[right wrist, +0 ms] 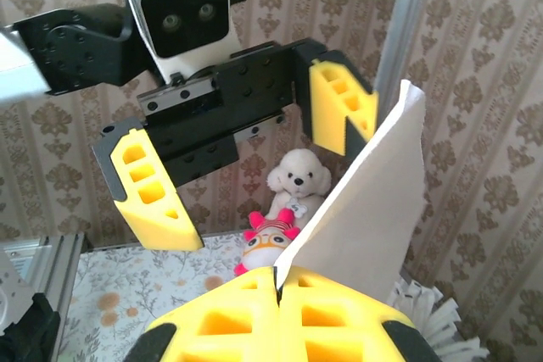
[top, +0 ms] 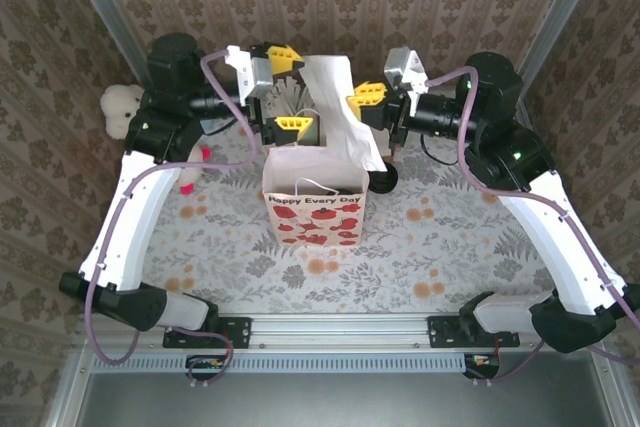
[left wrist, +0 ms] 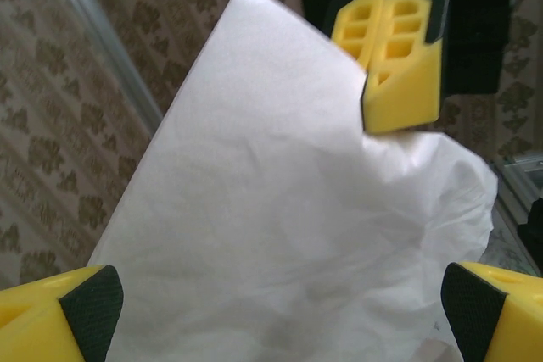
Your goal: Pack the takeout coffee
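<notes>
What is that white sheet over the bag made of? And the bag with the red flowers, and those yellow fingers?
The white sheet looks like thin tissue paper: matte and softly creased. The bag seems to be stiffer printed paper with crisp folded edges. The yellow fingers look like matte moulded or printed plastic with open ribbed cells, and their dark pads are possibly rubber.

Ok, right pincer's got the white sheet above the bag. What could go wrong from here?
1. The right pincer grips the thin white sheet near its edge. If the open left pincer closes and pulls, the sheet may tear or slip.
2. The sheet hangs by the mouth of the paper bag, hiding part of it. Pushing it in blind could tip the upright bag.
</notes>
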Motion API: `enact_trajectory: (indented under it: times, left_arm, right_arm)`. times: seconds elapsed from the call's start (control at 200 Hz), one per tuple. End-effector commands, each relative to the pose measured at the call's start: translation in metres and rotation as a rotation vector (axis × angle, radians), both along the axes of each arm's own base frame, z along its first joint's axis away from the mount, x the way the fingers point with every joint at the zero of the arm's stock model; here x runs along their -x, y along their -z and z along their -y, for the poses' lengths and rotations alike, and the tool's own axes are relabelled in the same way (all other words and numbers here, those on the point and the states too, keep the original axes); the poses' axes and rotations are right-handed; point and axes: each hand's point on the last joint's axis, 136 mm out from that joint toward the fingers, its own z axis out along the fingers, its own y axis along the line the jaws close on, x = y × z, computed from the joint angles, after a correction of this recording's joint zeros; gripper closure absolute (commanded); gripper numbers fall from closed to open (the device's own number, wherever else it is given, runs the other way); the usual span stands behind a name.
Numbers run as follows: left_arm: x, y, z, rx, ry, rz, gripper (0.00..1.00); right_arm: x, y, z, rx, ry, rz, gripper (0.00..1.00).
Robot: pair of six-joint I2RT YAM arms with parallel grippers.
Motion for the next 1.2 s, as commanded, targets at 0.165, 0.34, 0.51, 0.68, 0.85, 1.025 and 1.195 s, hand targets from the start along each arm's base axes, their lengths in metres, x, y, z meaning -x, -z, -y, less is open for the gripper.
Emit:
enact_trajectory:
  times: [0.165, 0.34, 0.51, 0.68, 0.85, 1.025, 1.195]
  left_arm:
    - [0.020, 0.009, 0.029, -0.055, 0.130, 0.066, 0.00]
    - [0.018, 0.017, 0.038, -0.076, 0.152, 0.048, 0.00]
    - [0.015, 0.030, 0.042, -0.124, 0.164, 0.018, 0.00]
    - [0.012, 0.034, 0.044, -0.129, 0.165, 0.014, 0.09]
    - [0.007, 0.034, 0.043, -0.126, 0.154, -0.002, 0.42]
    - [0.000, 0.034, 0.032, -0.116, 0.124, -0.018, 0.64]
    - [-0.006, 0.039, 0.026, -0.114, 0.100, -0.032, 0.85]
  right_arm:
    - [0.008, -0.015, -0.024, 0.003, -0.083, 0.097, 1.00]
    - [0.005, -0.022, -0.033, -0.016, -0.082, 0.119, 1.00]
    - [0.001, -0.030, -0.030, -0.038, -0.033, 0.138, 1.00]
    - [-0.005, -0.032, -0.026, -0.042, 0.011, 0.152, 1.00]
    - [-0.013, -0.031, -0.028, -0.050, 0.028, 0.152, 1.00]
    - [-0.019, -0.031, -0.022, -0.046, 0.072, 0.155, 1.00]
    - [-0.020, -0.025, -0.010, -0.005, 0.090, 0.141, 0.88]
